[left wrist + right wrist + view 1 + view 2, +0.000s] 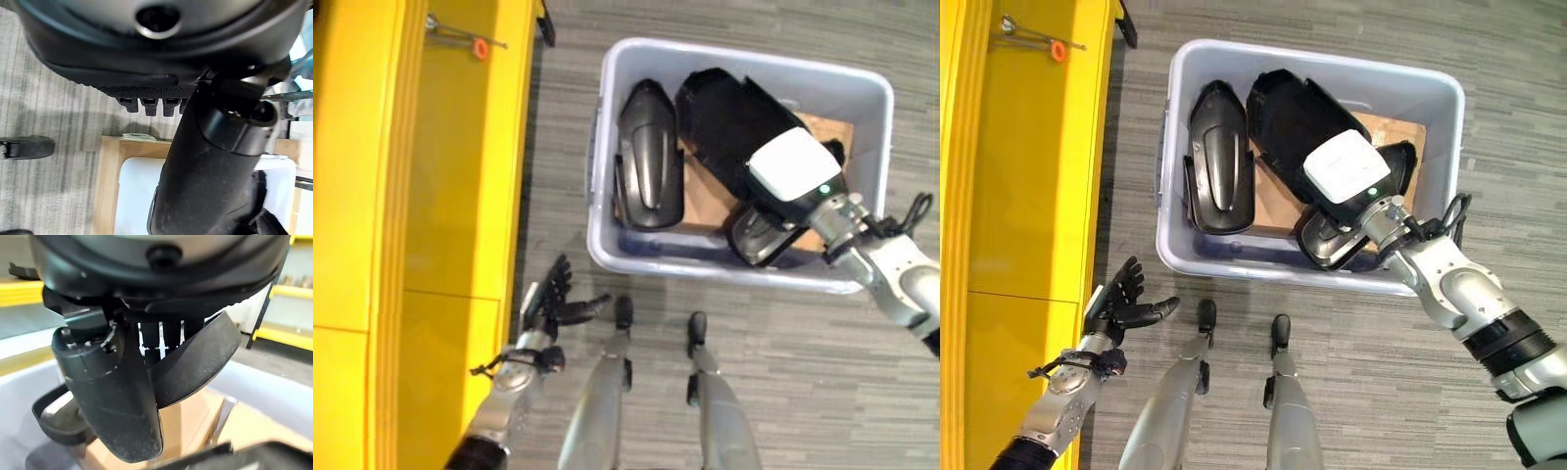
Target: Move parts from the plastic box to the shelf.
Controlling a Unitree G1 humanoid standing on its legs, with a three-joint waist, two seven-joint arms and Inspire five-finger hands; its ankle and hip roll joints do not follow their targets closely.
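Writing: none legible on any part or surface.
Right robot hand [1347,230]: reaching into the plastic box [1435,93], centre right of frame; fingers and thumb clamped on a curved black part [195,362].
Left robot hand [1121,304]: lower left of frame, fingers spread, holding nothing, over the floor beside the yellow shelf [1028,196].
Other black parts [1219,171]: lying in the box on brown cardboard [1396,132].

The scene is seen from above by both eye views, facing down; the box [744,61] and the yellow shelf [460,176] are shared, slightly offset. By each wrist view its own hand is looked along at very close range, the floor [44,107] lying beyond the left.
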